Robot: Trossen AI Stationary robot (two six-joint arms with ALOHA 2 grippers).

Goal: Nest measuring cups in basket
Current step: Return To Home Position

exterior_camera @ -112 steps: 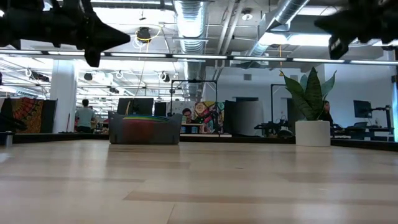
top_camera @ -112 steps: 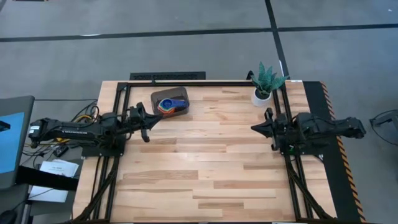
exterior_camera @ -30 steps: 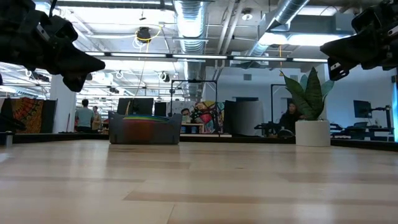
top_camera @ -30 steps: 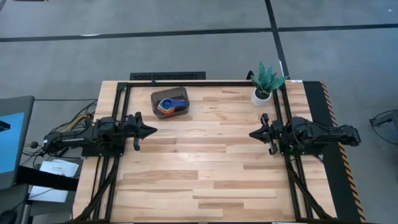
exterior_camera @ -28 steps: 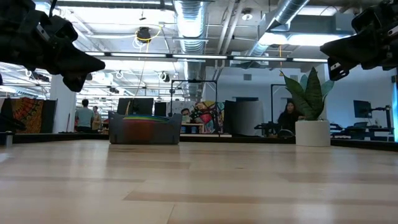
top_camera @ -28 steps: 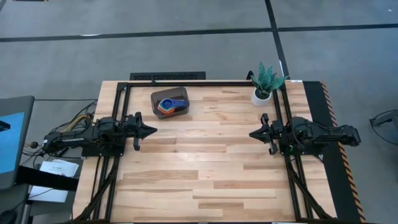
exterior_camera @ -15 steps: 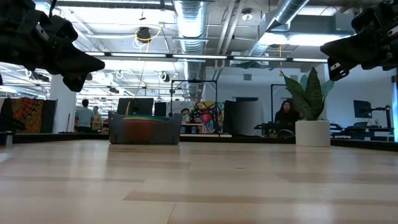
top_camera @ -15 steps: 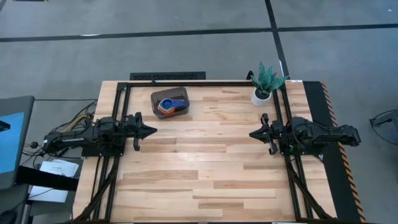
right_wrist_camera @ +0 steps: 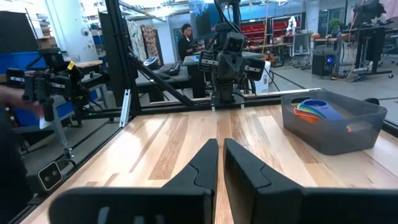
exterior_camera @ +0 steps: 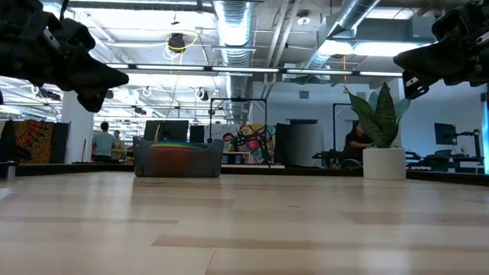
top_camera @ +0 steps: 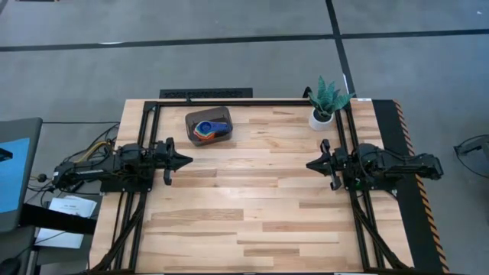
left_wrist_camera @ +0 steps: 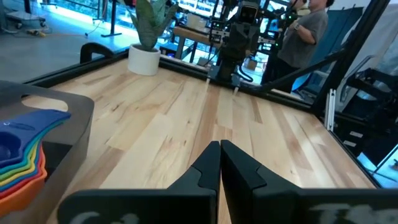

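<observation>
- High view reading: judge the nesting as done. The step in hand is the retreat to rest, and you only need to park both arms clear of the basket.
- Left gripper: it hovers at the table's left side, jaws pressed together and holding nothing.
- Basket: it stands near the far edge, just beyond the left gripper. Its walls are smoky, translucent plastic with rounded corners.
- Measuring cups: they lie inside the basket, nested in one stack with a blue cup on top. They are smooth, glossy plastic, and the rims show as rainbow bands.
- Table: pale wooden strips with a matt finish.
- White plant pot: it stands at the far right, well apart from the basket.
- Right gripper: it is at the right side, jaws slightly open and empty.
</observation>
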